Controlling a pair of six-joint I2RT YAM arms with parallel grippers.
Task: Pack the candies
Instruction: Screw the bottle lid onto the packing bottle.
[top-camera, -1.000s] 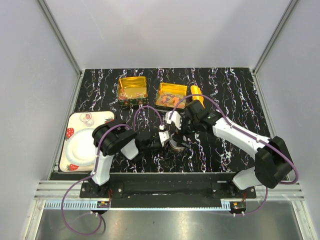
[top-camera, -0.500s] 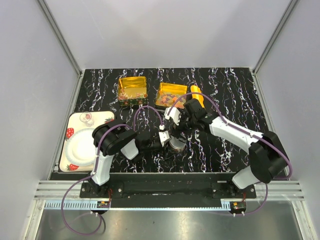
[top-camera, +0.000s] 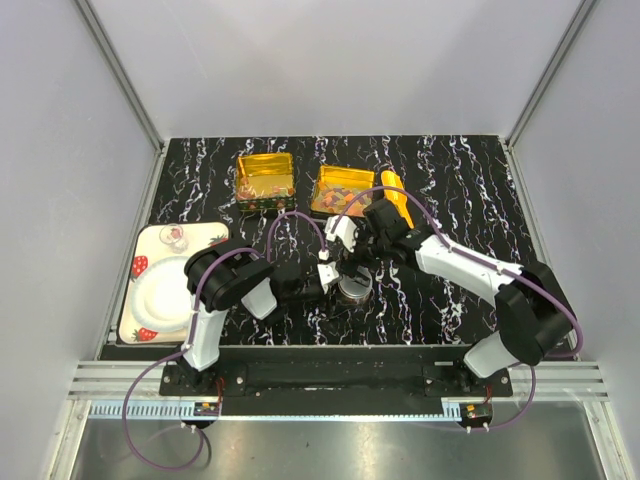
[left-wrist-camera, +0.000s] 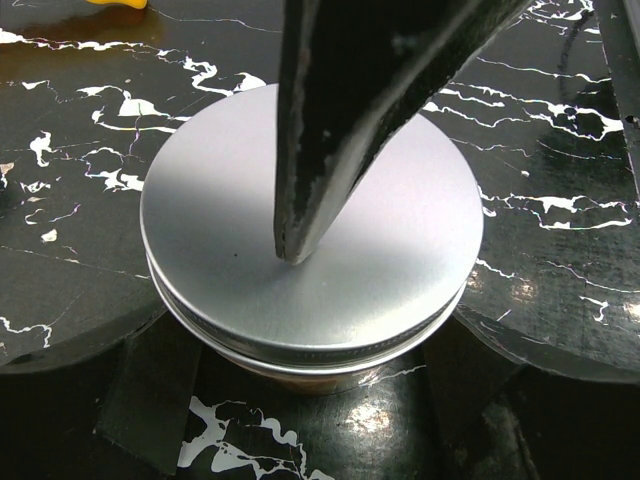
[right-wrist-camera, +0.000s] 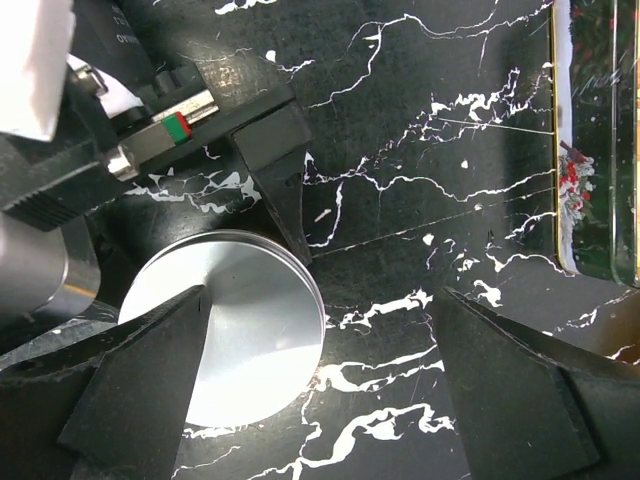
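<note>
The candies (top-camera: 262, 186) lie as small coloured pieces in two square gold tins (top-camera: 343, 190) at the back; the red at the right edge of the right wrist view is print on a tin's side. A round silver tin (top-camera: 352, 291) with its lid on (left-wrist-camera: 310, 230) stands at the table's middle. My left gripper (top-camera: 345, 288) (left-wrist-camera: 305, 400) holds it from the sides, one finger (right-wrist-camera: 285, 190) pressed against its rim. My right gripper (top-camera: 352, 262) (right-wrist-camera: 320, 390) hangs open over it, one finger (left-wrist-camera: 300, 200) above the lid and the other over bare table.
A yellow-orange scoop (top-camera: 393, 190) lies right of the gold tins. At the left, a strawberry-print tray (top-camera: 140, 265) carries a white plate (top-camera: 165, 290) and a small glass cup (top-camera: 175, 238). Grey walls enclose the black marble table (top-camera: 450, 180).
My right gripper has shifted a little left and back over the round tin. The left arm and the tin have stayed put.
</note>
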